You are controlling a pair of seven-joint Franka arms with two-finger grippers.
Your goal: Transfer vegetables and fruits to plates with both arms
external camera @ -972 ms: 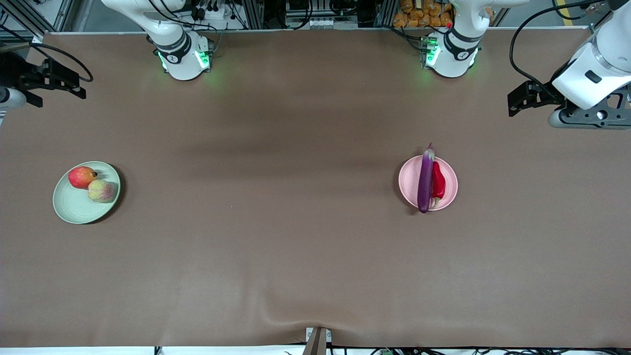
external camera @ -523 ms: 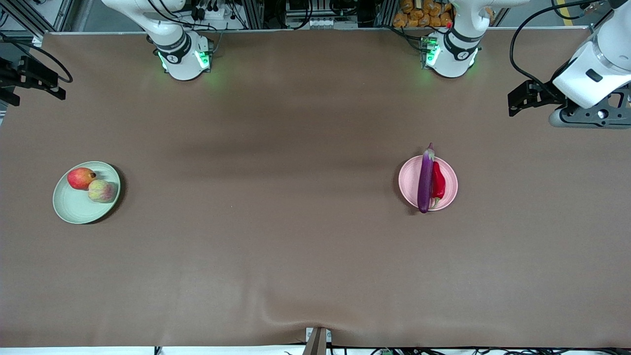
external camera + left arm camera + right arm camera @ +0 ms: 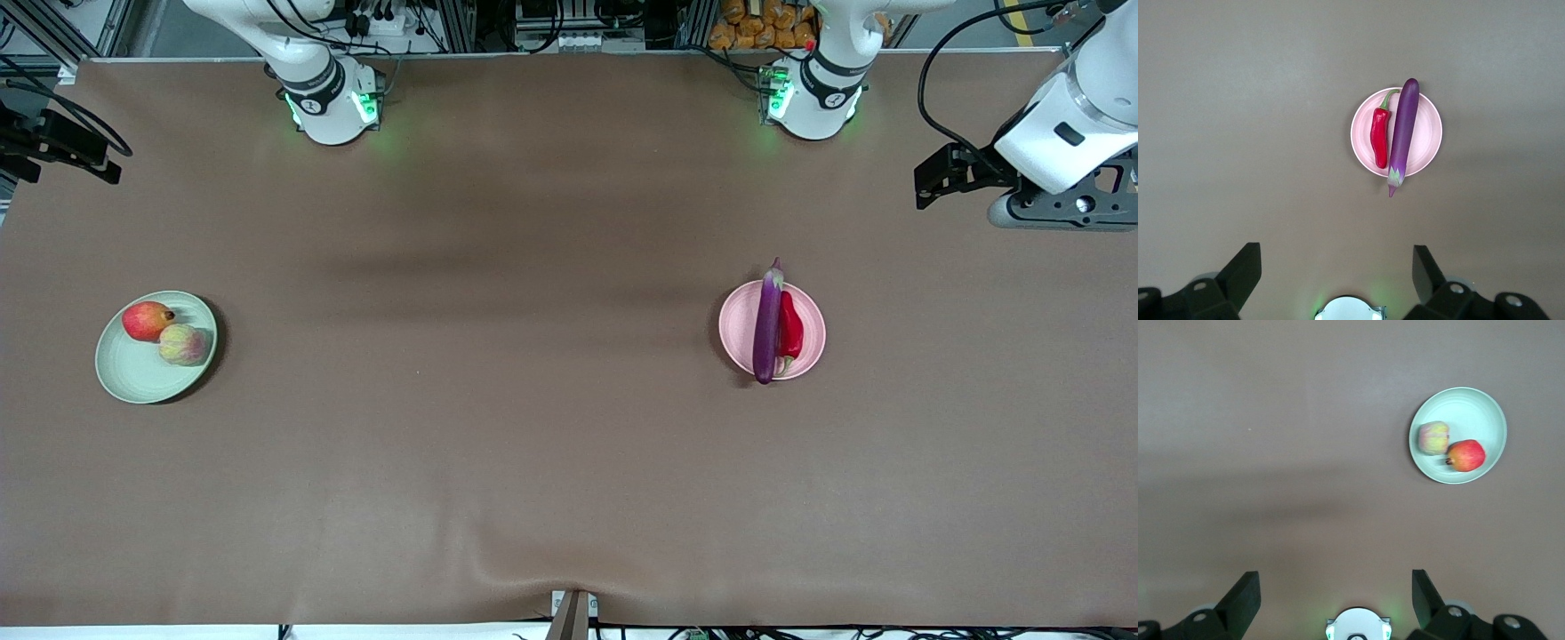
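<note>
The left gripper [image 3: 1331, 270] and the right gripper [image 3: 1331, 590] both hang high over the worktop [image 3: 533, 427] with fingers [image 3: 1245, 267] spread wide and empty. The glossy purple eggplant [image 3: 766, 325] and wrinkled red chili pepper [image 3: 789, 332] lie side by side on the matte pink plate [image 3: 736, 329]; the red fruit [image 3: 147, 320] touches the mottled pink fruit [image 3: 183, 344] on the green plate [image 3: 133, 378]. Since a second ago the right gripper has drawn back toward its end's edge, the left barely shifting.

wide bare table [image 3: 498, 373] lies between the green plate [image 3: 133, 378] and pink plate [image 3: 813, 333].
</note>
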